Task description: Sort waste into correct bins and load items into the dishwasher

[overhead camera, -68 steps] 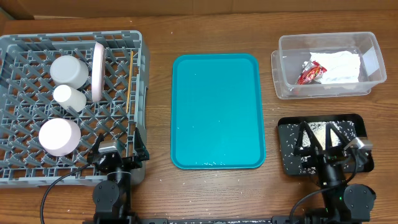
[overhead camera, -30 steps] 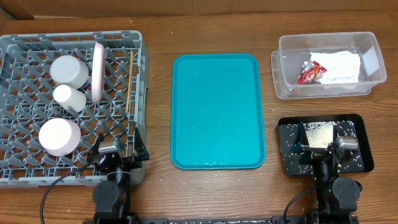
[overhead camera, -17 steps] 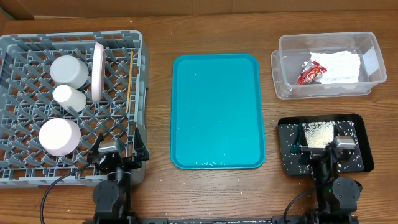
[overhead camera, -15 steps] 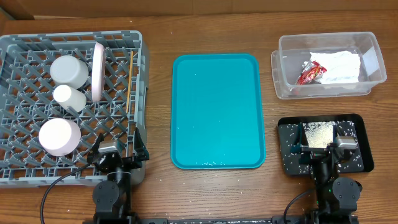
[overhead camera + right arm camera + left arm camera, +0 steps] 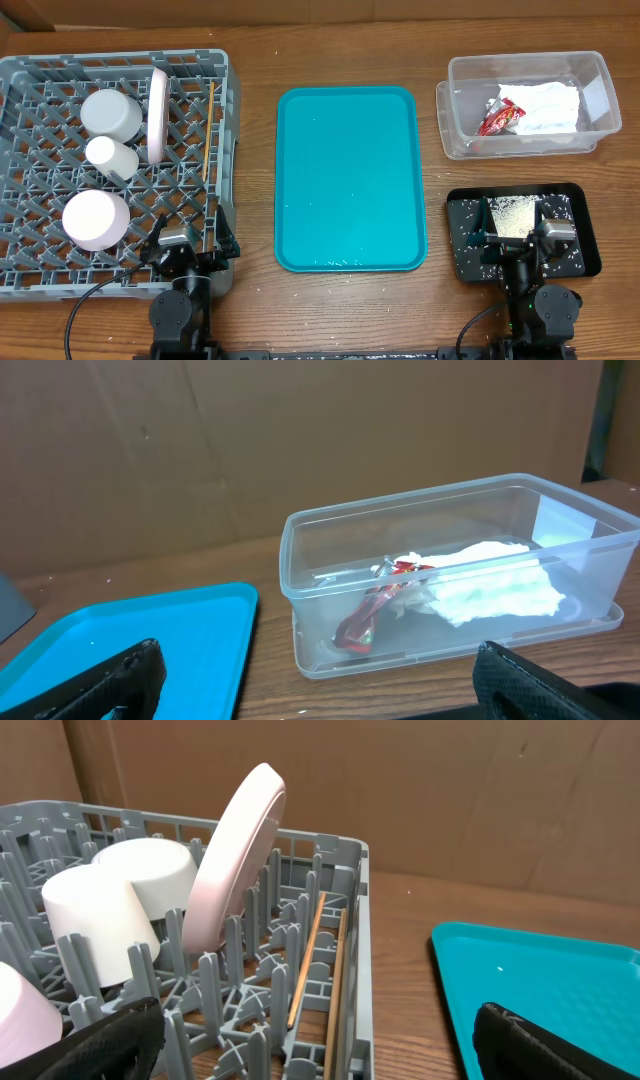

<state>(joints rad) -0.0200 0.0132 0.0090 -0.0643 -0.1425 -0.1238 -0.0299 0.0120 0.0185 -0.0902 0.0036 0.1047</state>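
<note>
The grey dish rack (image 5: 30, 70) holds a plate on edge (image 5: 157, 115), two bowls (image 5: 110, 113) (image 5: 95, 218), a cup (image 5: 110, 155) and chopsticks (image 5: 209, 130). The clear tub (image 5: 600, 75) holds the red-and-white wrapper (image 5: 498, 118) and the napkin (image 5: 545, 105). The black tray (image 5: 580, 205) holds a pile of rice (image 5: 513, 213) and scattered grains. No brown lump shows. My left gripper (image 5: 320, 1050) is open and empty at the rack's near right corner (image 5: 186, 240). My right gripper (image 5: 320, 690) is open and empty over the black tray (image 5: 518, 232), facing the tub (image 5: 330, 590).
The flat teal tray (image 5: 350, 180) lies bare between the rack and the bins. It also shows in the left wrist view (image 5: 560, 970) and the right wrist view (image 5: 130, 630). A brown cardboard wall stands along the back of the table.
Since 2.3 s ago my right gripper has come down and turned to point straight ahead, uncovering the rice pile. Nothing has moved in the last second.
</note>
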